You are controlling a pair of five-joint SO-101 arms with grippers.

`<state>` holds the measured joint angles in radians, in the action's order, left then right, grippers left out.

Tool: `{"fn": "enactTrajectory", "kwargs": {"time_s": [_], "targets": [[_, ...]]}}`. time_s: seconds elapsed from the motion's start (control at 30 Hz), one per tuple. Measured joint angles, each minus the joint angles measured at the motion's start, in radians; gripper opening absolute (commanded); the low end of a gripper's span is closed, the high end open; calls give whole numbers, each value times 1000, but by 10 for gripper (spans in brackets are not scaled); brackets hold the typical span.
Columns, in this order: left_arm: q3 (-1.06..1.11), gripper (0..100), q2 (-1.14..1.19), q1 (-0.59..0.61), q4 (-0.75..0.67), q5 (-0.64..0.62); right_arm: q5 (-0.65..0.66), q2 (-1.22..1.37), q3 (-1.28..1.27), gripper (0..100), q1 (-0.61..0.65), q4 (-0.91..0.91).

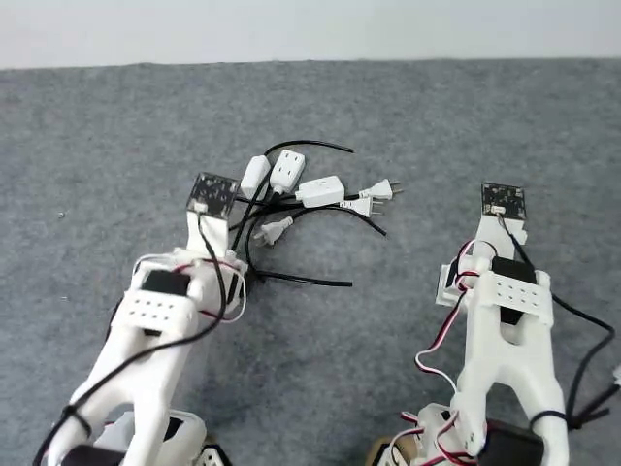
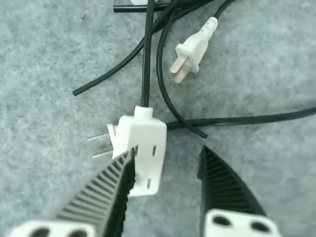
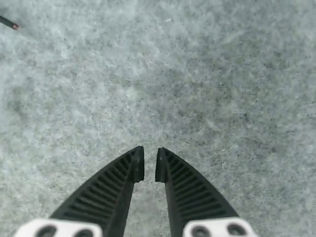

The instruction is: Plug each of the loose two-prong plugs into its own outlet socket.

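In the left wrist view my left gripper stands open low over the carpet. A white outlet socket with slots in its face lies between its fingers, touching one finger. Two metal prongs stick out beside that block. A loose white two-prong plug lies beyond it among black cables. From above, three white sockets and loose plugs lie tangled ahead of the left arm. My right gripper is shut on nothing over bare carpet.
Grey carpet covers the whole table. Black cables loop out from the pile toward the middle. The right arm stands apart from the pile, at the right. A black cable end lies far from the right gripper.
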<state>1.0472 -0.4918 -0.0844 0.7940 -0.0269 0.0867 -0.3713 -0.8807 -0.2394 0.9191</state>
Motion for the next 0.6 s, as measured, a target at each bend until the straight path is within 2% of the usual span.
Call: {"fn": "enactTrajectory", "kwargs": {"time_s": [0.1,0.23,0.4,0.6], "targets": [[54,310,-15,0,-25,51,0,0,0,61,0,-2],[58,310,-3,28,-31,58,0,0,0,61,3,-3],[5,310,97,106,-32,72,0,0,0,61,6,-3],[-97,309,244,114,-31,98,0,0,0,61,23,-3]]}}
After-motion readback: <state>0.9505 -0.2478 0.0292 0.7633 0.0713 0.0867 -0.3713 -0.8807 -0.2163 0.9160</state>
